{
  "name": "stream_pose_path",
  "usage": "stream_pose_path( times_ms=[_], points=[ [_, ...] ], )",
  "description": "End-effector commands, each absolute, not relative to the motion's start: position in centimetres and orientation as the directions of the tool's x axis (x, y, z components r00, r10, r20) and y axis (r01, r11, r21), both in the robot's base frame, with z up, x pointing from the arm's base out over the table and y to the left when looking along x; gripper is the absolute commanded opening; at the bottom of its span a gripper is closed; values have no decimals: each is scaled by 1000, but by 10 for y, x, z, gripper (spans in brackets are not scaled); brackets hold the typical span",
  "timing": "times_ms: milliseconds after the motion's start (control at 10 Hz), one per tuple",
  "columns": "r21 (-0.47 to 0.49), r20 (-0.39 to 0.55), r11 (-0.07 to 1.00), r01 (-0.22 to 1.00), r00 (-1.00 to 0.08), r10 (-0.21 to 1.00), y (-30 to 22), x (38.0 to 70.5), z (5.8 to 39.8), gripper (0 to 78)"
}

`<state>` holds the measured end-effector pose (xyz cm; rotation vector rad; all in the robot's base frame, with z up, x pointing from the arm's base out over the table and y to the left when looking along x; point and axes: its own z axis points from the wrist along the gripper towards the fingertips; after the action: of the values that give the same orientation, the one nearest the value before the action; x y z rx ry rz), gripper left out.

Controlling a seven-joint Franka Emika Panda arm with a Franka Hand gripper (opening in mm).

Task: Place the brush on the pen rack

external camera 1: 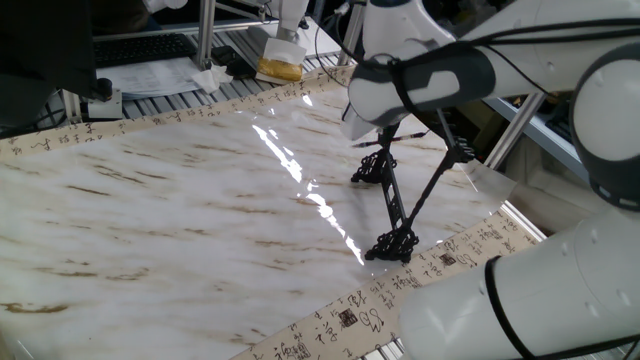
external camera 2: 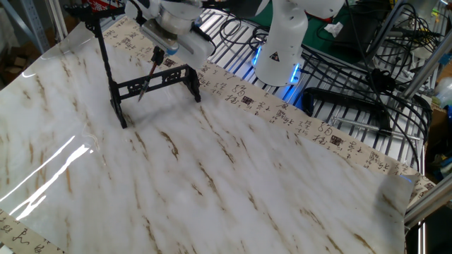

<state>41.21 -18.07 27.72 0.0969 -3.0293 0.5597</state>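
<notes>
Over spindly pen rack (external camera 2: 152, 83), slim brush (external camera 2: 147, 76).

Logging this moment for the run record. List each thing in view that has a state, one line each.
brush: held near its upper end by the end effector, nearly level, tip well above the rack's low cross rods, not yet laid on the rack.
pen rack: standing upright on the marble-pattern table, nothing resting on it.
end effector: above the rack, shut on the brush.
</notes>
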Motion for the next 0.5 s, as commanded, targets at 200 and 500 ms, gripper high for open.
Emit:
stream_pose_path(
  times_ms=[200, 500],
  points=[
    [-351, 135, 936, -14, -990, 36, -187, 399, 270, 12],
    [-383, 133, 924, 11, -989, 67, -190, 395, 268, 12]
  ],
)
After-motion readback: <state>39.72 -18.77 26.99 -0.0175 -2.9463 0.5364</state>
